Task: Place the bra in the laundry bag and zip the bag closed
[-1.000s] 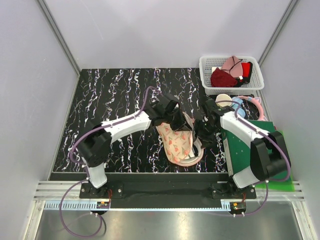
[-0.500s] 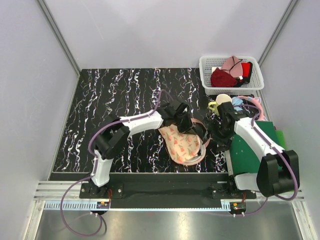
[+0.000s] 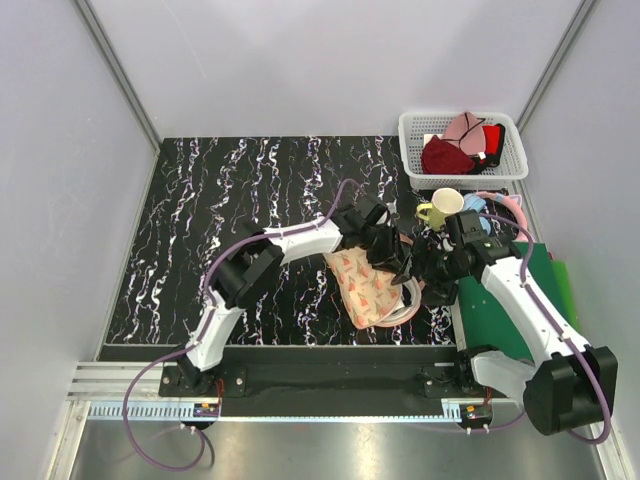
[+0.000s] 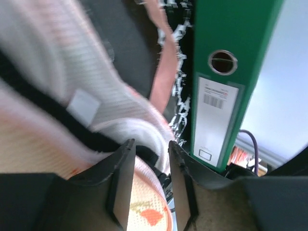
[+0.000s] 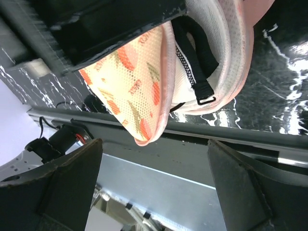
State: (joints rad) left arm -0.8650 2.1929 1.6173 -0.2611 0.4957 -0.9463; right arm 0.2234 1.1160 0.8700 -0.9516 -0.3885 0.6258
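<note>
Bra (image 5: pixel 207 43): tucked inside the laundry bag (image 3: pixel 368 292); 1 white cup and a black strap show at its gaping mouth.
Laundry bag: lies on the black marbled table (image 3: pixel 230 200) between the 2 arms, with its lobes folded nearly together. The zip looks not yet run.
Left gripper (image 4: pixel 150 149): partly open and still opening, at the bag's pink rim.
Right gripper (image 5: pixel 154 144): fingers spread wide and holding nothing, just beside the open mouth, likely placed to reach the zip.
Zip pull: I cannot tell where it sits.
Stage: bra in, closing remains.
Nearby: a green binder (image 4: pixel 226 72) just right of the bag.
</note>
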